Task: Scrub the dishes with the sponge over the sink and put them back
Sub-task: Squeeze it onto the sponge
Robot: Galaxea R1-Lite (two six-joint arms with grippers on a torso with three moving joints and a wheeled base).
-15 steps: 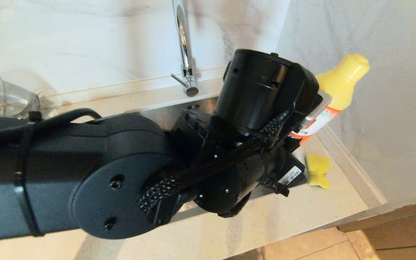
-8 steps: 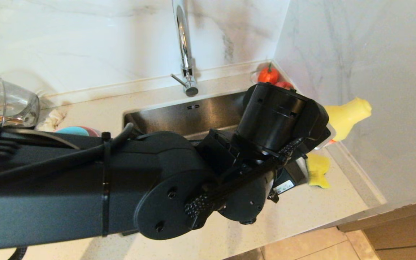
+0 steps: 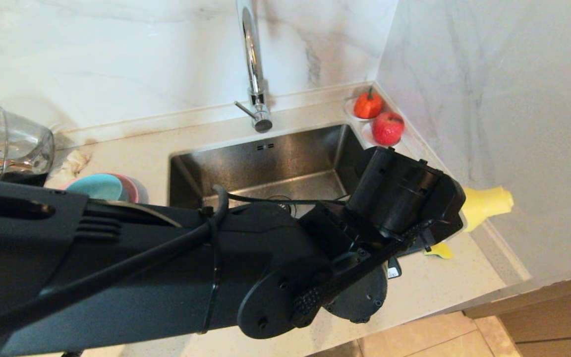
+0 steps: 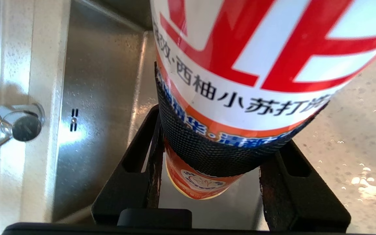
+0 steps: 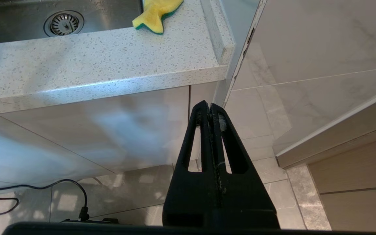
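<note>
Left pincer (image 4: 207, 169) (hidden overhead) grips bottle (image 4: 240, 65), label cropped.

sponge (image 5: 157, 14): 1 | detergent bottle (image 4: 240, 81): 1 | red fruits (image 3: 387, 128): 2 | glass jug (image 3: 18, 141): 1 | faucet (image 3: 253, 64): 1 | stacked dishes (image 3: 104, 187): count unclear

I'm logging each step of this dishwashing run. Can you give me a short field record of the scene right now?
left gripper: shut on detergent bottle, beside the sink
right gripper: shut, parked just past the counter edge
sponge: lying on the counter right of the sink
dishes: stacked left of the sink
fruit: back right corner
</note>
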